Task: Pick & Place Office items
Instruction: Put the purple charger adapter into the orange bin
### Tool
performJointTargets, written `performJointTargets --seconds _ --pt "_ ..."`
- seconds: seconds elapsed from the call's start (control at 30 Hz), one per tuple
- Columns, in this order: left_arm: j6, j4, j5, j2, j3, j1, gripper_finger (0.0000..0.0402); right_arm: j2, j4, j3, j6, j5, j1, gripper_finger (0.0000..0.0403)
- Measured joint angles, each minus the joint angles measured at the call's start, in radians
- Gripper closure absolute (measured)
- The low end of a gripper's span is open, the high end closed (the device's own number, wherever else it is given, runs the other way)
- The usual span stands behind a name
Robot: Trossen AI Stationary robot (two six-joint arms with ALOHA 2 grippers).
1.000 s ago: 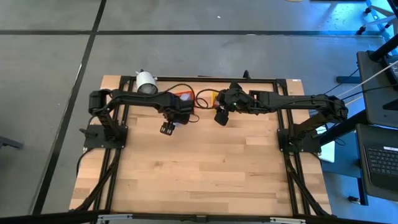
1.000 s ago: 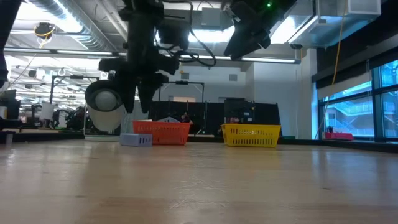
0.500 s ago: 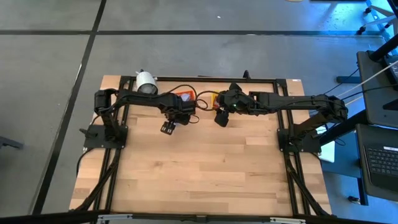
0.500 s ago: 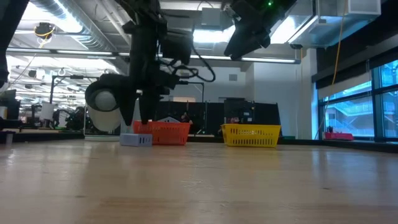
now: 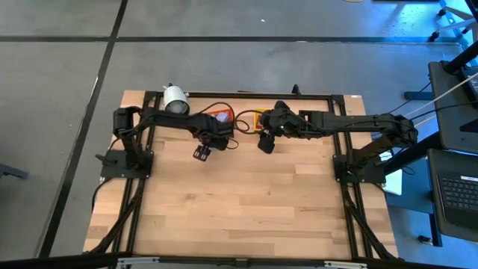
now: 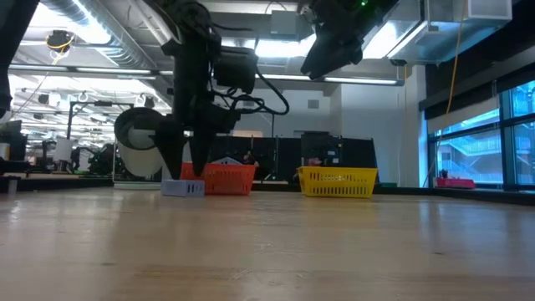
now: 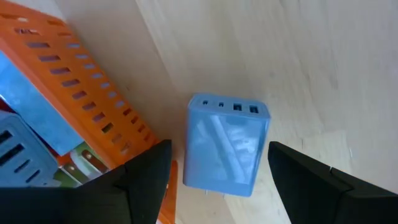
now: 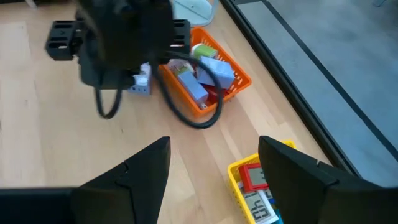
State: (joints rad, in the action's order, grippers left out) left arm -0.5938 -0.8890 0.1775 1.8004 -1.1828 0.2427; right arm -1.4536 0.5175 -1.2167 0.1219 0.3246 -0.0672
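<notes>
A light blue block [image 7: 227,146] with small ports on one end lies flat on the wooden table, close beside the orange mesh bin [image 7: 74,81]. My left gripper [image 7: 219,152] points down over it, open, one finger on either side of the block with a gap to each. In the low view its fingertips [image 6: 184,167] stand just above the block [image 6: 182,188]. My right gripper [image 5: 265,142] hangs open, high above the table near the yellow bin [image 8: 255,183], with nothing between its fingers.
The orange bin [image 8: 211,78] holds several blue, green and red items; the yellow bin [image 6: 338,181] holds a red and white one. A white cylinder [image 5: 176,98] lies at the far left. A black cable [image 8: 186,106] loops by the orange bin. Bare wood stretches toward the near edge.
My left gripper has come down toward the blue block, rolling a little on the way, and stays open. The block has not moved. My right arm has kept still.
</notes>
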Motion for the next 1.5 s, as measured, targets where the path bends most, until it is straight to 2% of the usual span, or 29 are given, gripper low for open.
performJointTargets --seconds 0.2,0.3,0.53,0.7,0.9,1.0,1.13,1.5 --pt "0.011 -0.004 -0.04 0.007 0.0 0.028 0.0139 0.0 0.0 0.0 0.001 -0.012 0.0 0.0158" --pt "0.015 -0.004 -0.108 0.007 0.0 0.037 0.0139 0.0 0.0 0.0 0.001 -0.011 0.0 0.0158" --pt "0.01 -0.004 -0.142 0.01 0.0 0.042 0.0139 0.0 -0.001 0.0 0.001 -0.011 0.0 0.0158" --pt "-0.005 -0.005 -0.138 0.067 0.001 0.042 0.0139 0.0 -0.001 0.0 0.001 -0.011 0.0 0.0158" --pt "-0.032 -0.03 -0.086 0.127 -0.005 0.027 0.014 0.0 -0.001 0.0 0.001 -0.011 0.0 0.0158" --pt "-0.044 -0.03 -0.077 0.128 -0.004 0.022 0.0154 0.0 -0.001 0.0 -0.003 -0.012 0.0 0.0158" --pt "-0.045 -0.034 -0.074 0.111 -0.001 0.024 0.019 0.0 -0.001 0.0 -0.003 -0.012 0.0 0.0158" --pt "0.038 -0.116 -0.066 0.079 0.002 0.018 0.0191 0.0 -0.005 0.0 -0.007 -0.012 0.0 0.0158"
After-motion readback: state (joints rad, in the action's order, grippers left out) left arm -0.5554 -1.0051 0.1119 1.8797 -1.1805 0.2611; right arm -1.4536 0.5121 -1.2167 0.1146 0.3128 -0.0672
